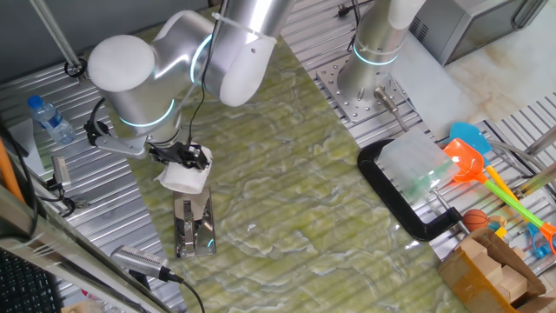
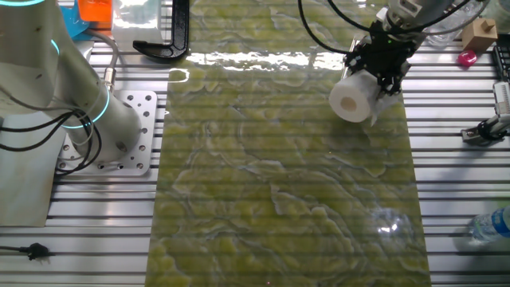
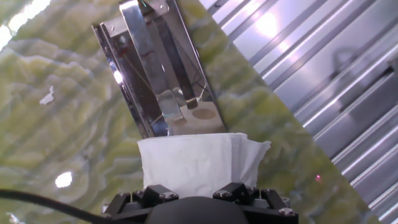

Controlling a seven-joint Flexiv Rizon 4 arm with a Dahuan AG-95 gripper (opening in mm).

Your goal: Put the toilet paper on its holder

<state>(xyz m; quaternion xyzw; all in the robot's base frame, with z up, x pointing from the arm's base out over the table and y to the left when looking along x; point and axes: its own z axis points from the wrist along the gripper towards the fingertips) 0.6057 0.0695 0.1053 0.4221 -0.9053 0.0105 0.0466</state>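
My gripper [image 1: 187, 162] is shut on the toilet paper [image 1: 185, 179], a white roll held off the green mat. In the other fixed view the roll [image 2: 353, 97] shows its hollow core, lying sideways under the gripper [image 2: 381, 72]. The holder [image 1: 194, 224], a shiny metal plate with a bar lying along it, lies on the mat just in front of the roll. In the hand view the roll [image 3: 196, 162] fills the lower middle, with a ragged edge at its right. The holder [image 3: 155, 68] lies straight ahead of it, its near end partly covered by the paper. My fingertips are hidden behind the roll.
A large black C-shaped clamp [image 1: 408, 209] sits at the mat's right edge, with bright plastic toys [image 1: 473, 161] and a cardboard box [image 1: 491, 269] beyond it. A water bottle [image 1: 48, 117] lies on the ribbed metal at the left. A second arm's base [image 1: 373, 74] stands at the back.
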